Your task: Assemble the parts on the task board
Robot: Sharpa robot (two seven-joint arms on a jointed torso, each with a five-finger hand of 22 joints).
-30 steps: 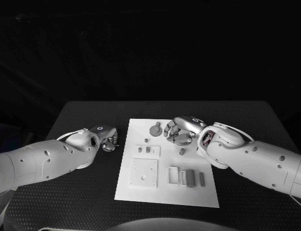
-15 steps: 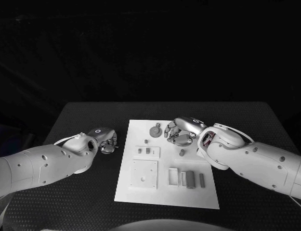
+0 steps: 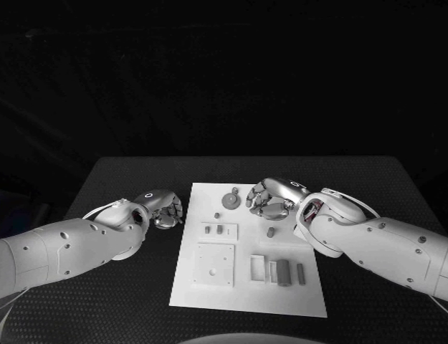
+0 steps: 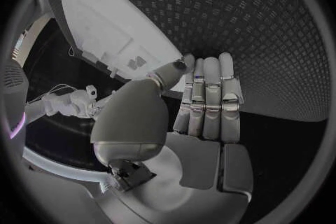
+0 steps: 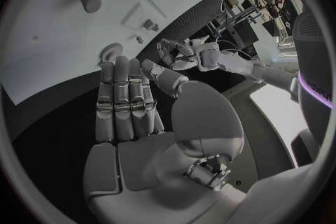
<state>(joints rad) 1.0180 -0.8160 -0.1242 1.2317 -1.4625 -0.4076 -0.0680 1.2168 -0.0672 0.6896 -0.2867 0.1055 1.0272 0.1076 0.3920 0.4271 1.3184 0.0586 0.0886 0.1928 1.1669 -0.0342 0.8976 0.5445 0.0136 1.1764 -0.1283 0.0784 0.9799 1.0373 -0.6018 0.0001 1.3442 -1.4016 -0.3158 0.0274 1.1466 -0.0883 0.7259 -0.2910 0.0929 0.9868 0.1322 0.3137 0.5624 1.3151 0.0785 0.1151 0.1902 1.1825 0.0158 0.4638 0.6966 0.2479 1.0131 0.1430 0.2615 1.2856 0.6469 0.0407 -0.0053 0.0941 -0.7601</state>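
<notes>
- Left hand (image 3: pixel 162 208) beside board (image 3: pixel 246 287), left of centre, fingers (image 4: pixel 210 95) pressed together, holding a small thin part, moving toward the board.
- Right hand (image 3: pixel 270 198) to the right of disc (image 3: pixel 231 199), fingers (image 5: pixel 122 101) together, probably lining up.

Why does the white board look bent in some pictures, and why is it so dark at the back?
In the left wrist view, the fisheye lens bows the flat white task board and its edges. In the right wrist view it curves likewise behind the silver right hand. In the head view the board's edges run straight, and a black curtain hangs beyond the black table, so that part stays black.
</notes>
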